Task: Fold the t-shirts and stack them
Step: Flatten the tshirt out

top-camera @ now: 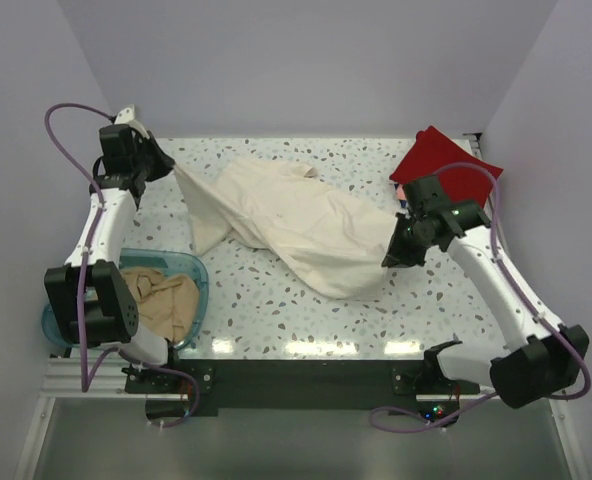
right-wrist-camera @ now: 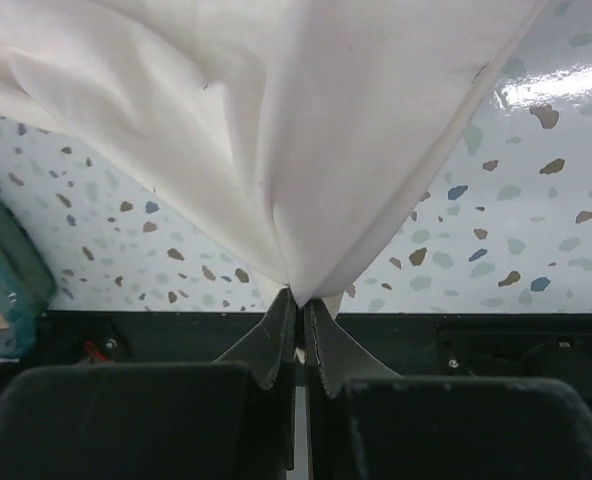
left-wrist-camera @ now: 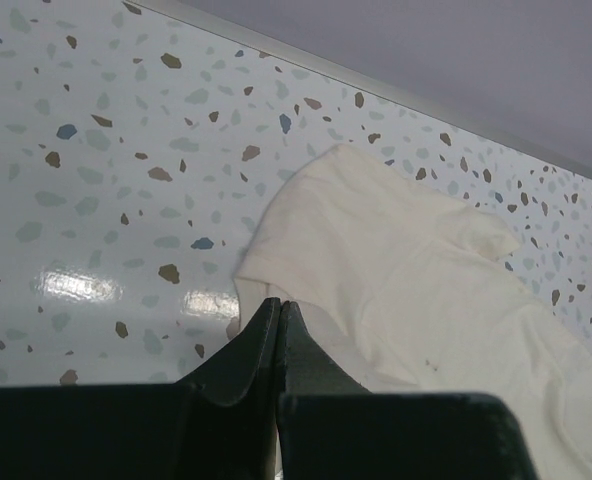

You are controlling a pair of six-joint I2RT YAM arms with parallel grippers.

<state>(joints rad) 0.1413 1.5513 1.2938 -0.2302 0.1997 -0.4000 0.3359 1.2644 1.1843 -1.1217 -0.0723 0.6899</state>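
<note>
One cream-white t-shirt [top-camera: 296, 225], over the middle of the table [top-camera: 276, 310], slung between left gripper [left-wrist-camera: 279, 310] and right gripper [right-wrist-camera: 298, 300], each clenched on an edge. Soft, light, limp cotton; probably best held at hem or shoulder corners.

Speckled terrazzo table [top-camera: 276, 310], translucent blue tub [top-camera: 181, 260] at its near-left corner

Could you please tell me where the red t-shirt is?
In the top view, the red t-shirt lies at the far right corner of the table, just behind the right gripper, which is shut on the cream-white t-shirt.
</note>
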